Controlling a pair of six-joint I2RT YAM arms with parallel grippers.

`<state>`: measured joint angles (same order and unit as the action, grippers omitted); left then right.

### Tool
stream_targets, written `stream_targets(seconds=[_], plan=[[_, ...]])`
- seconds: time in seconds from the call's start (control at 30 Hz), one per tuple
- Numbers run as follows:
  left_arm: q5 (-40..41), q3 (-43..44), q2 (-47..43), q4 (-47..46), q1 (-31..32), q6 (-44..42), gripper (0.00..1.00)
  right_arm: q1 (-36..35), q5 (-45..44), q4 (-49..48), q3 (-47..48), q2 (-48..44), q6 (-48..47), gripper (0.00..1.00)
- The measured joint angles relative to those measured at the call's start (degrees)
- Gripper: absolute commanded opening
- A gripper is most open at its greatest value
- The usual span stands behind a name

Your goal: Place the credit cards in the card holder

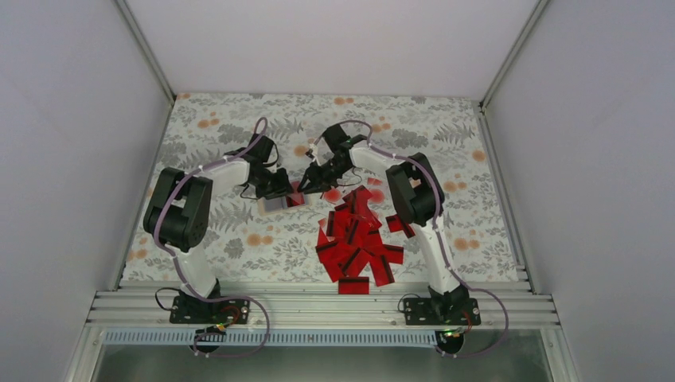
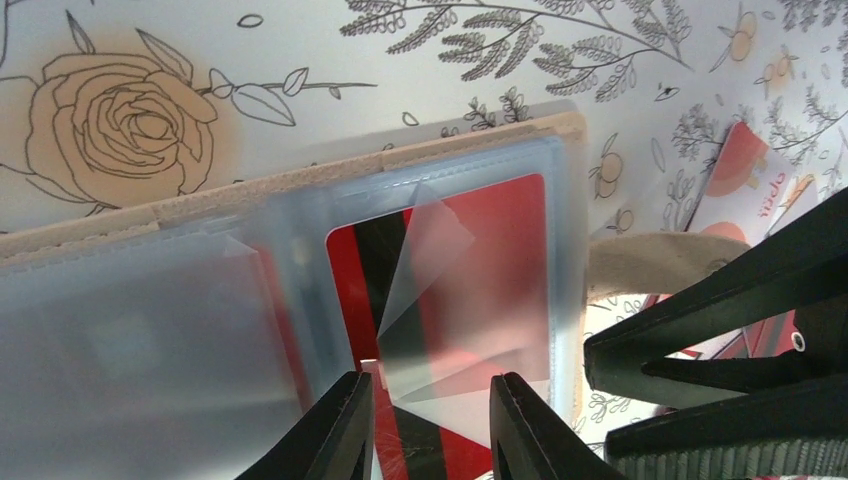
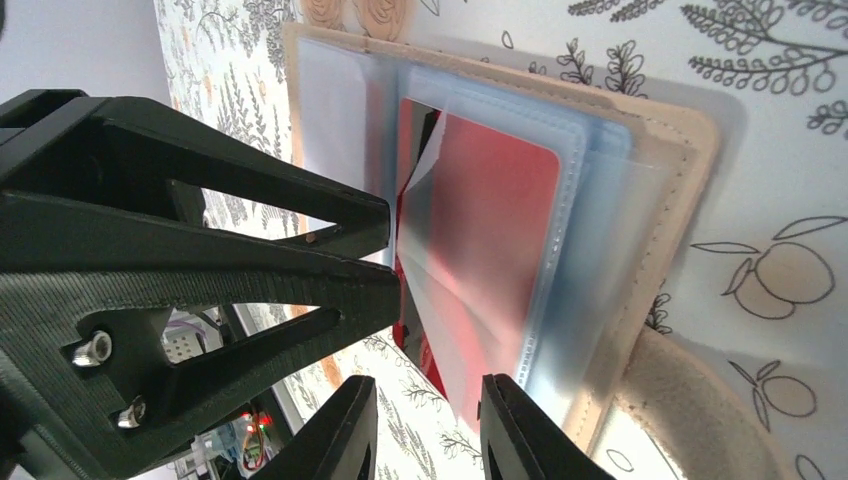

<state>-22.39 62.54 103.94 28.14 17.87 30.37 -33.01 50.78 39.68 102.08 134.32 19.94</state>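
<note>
I see my left gripper point(image 2: 430, 378) narrowly parted, gripping nothing, over a red credit card point(image 2: 500, 240) sleeved in the open card holder point(image 2: 300, 180) just ahead. My right gripper point(image 3: 428, 380), also narrowly parted, straddles that card's corner.

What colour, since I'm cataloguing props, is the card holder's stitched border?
Tan-beige, clearest on the card holder in the right wrist view.

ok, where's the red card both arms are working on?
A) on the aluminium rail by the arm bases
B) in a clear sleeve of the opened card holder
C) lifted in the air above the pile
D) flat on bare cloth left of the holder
B: both wrist views show the red card with its black stripe under a clear sleeve of the opened card holder.
</note>
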Motion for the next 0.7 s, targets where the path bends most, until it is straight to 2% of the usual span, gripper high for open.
stream_targets(seconds=[0.27, 0.43, 0.7], plan=[[0.8, 0.2, 1.1, 0.7, 0.0, -1.1, 0.30, 0.0, -0.2, 0.0, 0.0, 1.1, 0.0, 0.28], [0.8, 0.3, 1.6, 0.6, 0.0, -1.6, 0.22, 0.0, -0.2, 0.0, 0.0, 1.8, -0.1, 0.28], [0.8, 0.5, 2.2, 0.5, -0.1, -1.9, 0.19, 0.1, 0.2, 0.0, 0.0, 1.9, -0.3, 0.28]])
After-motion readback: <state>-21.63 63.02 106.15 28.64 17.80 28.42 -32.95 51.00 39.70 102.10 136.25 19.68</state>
